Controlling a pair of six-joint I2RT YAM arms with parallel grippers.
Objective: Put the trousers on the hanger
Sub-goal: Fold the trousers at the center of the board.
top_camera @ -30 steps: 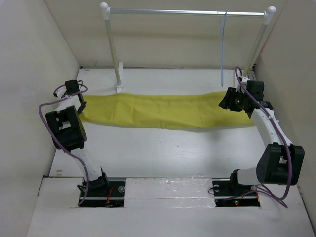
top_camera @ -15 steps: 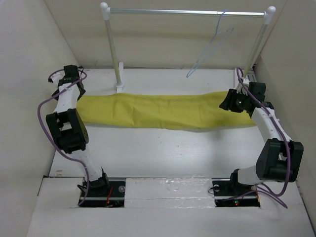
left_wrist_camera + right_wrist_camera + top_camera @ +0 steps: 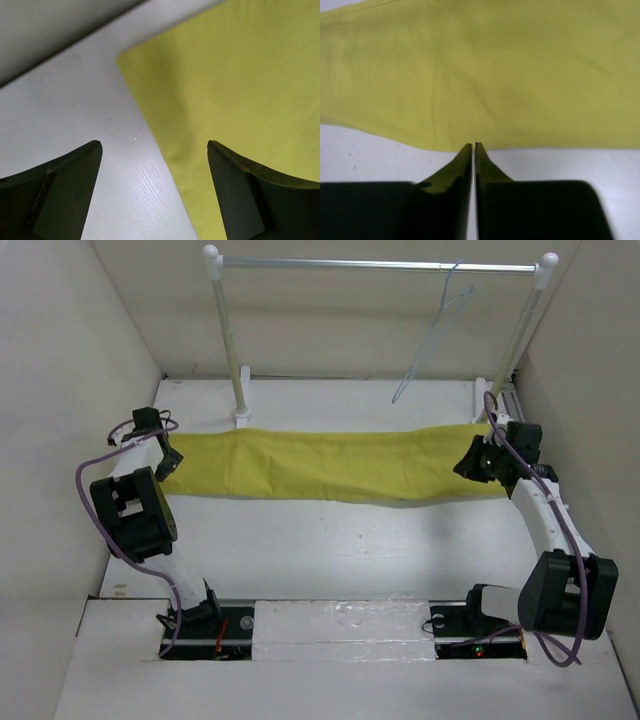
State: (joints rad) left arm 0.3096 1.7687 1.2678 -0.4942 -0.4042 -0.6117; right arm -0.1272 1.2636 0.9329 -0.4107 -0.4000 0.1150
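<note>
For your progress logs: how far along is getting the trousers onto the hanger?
Done: trousers lie flat on the table. In hand: left end effector open over one end, right end effector shut at their near edge. To do: hanger hangs bare on the rail.

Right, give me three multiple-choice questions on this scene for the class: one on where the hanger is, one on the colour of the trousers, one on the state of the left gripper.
1. Where is the hanger relative to the rail?
A) lying flat beneath it
B) hooked over it, towards its right end
C) hooked over it, at its left end

2. What colour are the trousers?
A) blue
B) red
C) yellow

3. How does the left gripper stand?
A) open
B) shut on the trousers
C) shut on the hanger

Answers:
1 B, its hook sits over the rail and it hangs tilted.
2 C, the cloth is yellow in every view.
3 A, its fingers stand wide apart over the trousers' edge.
</note>
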